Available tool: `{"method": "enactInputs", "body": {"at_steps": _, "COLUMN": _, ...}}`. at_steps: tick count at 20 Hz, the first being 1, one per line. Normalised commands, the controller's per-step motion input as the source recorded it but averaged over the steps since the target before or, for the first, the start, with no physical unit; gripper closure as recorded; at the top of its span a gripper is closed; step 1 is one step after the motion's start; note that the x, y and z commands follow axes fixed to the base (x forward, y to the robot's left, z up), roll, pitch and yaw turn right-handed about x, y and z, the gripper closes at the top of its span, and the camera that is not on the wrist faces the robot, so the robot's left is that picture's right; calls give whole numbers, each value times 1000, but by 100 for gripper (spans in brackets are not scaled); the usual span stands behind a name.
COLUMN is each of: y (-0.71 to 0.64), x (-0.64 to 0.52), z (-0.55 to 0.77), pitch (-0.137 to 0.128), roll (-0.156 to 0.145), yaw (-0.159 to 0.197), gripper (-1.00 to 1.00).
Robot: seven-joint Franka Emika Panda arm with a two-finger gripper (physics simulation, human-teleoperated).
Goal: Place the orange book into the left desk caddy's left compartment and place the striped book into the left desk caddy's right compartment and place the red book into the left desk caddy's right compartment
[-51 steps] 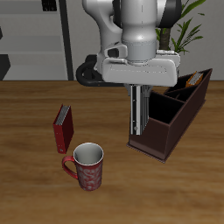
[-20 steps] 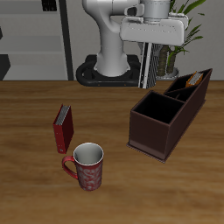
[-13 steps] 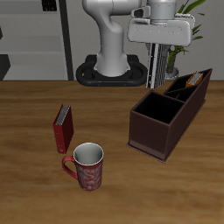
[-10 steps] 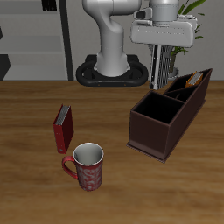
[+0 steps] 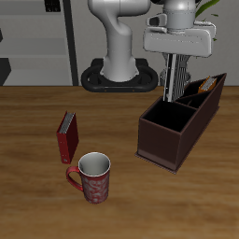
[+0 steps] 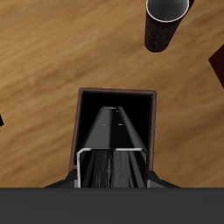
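Shifted over the wide compartment (image 5: pixel 166 114), gripper (image 5: pixel 174 93) clamps the striped book (image 6: pixel 112 140).

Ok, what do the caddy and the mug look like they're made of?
The left desk caddy looks like dark brown wood or board with a matte finish: flat panels, no shine. The mug looks like glazed ceramic, going by its red pattern and pale, smooth interior. Both are renders, so this is tentative.

Front-high exterior, downward wrist; both show caddy (image 5: pixel 179 131).

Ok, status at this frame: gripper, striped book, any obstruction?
Gripper shut on thin dark striped book, above dark brown caddy's wide compartment. Orange book in narrow section. Nothing in the way.
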Motion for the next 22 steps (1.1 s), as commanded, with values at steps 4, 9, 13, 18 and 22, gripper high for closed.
{"method": "enactInputs", "body": {"at_steps": 4, "y": 30, "x": 148, "z": -122, "pitch": 47, "roll": 6, "yaw": -9, "gripper": 100}}
{"method": "enactInputs", "body": {"at_steps": 9, "y": -7, "x": 239, "z": -190, "pitch": 74, "roll": 1, "yaw": -19, "gripper": 100}}
{"method": "enactInputs", "body": {"at_steps": 13, "y": 4, "x": 113, "z": -105, "pitch": 18, "roll": -1, "yaw": 7, "gripper": 100}}
{"method": "enactInputs", "body": {"at_steps": 18, "y": -40, "x": 154, "z": -183, "pitch": 47, "roll": -9, "yaw": -9, "gripper": 100}}
{"method": "enactInputs", "body": {"at_steps": 22, "y": 19, "x": 107, "z": -214, "pitch": 44, "roll": -2, "yaw": -3, "gripper": 100}}
